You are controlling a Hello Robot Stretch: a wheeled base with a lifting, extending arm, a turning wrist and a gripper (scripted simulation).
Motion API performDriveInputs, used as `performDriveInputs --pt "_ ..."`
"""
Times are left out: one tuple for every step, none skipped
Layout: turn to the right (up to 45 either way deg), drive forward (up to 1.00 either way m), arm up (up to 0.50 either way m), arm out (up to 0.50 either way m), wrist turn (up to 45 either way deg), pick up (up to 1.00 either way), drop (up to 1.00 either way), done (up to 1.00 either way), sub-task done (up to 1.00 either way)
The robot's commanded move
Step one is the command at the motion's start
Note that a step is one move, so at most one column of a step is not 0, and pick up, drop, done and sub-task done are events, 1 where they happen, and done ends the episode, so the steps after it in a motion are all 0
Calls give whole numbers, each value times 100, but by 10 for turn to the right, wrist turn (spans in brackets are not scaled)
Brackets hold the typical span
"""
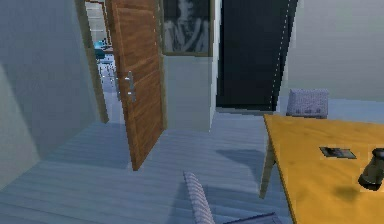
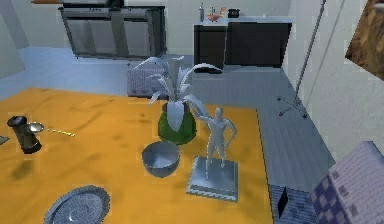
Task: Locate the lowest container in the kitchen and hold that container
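Forward view: an open wooden door stands ahead, with the table at the right. Arm side view: a grey bowl, perhaps the lowest container, sits on the table just beside a statue, out toward the side the arm reaches. The gripper's state cannot be told.

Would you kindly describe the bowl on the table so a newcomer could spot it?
Find the large orange table. The bowl sits beside the green plant pot and the silver figurine. It alone is a deep, blue-grey, hollow dish; the nearby plate is flat.
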Motion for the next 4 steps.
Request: performDriveInputs --pt "0 0 50 0 0 0 0 0 0" --pt "0 0 38 0 0 0 0 0 0" --pt "0 0 0 26 0 0 0 0 0" --pt "0 0 0 0 450 0 0 0 0"
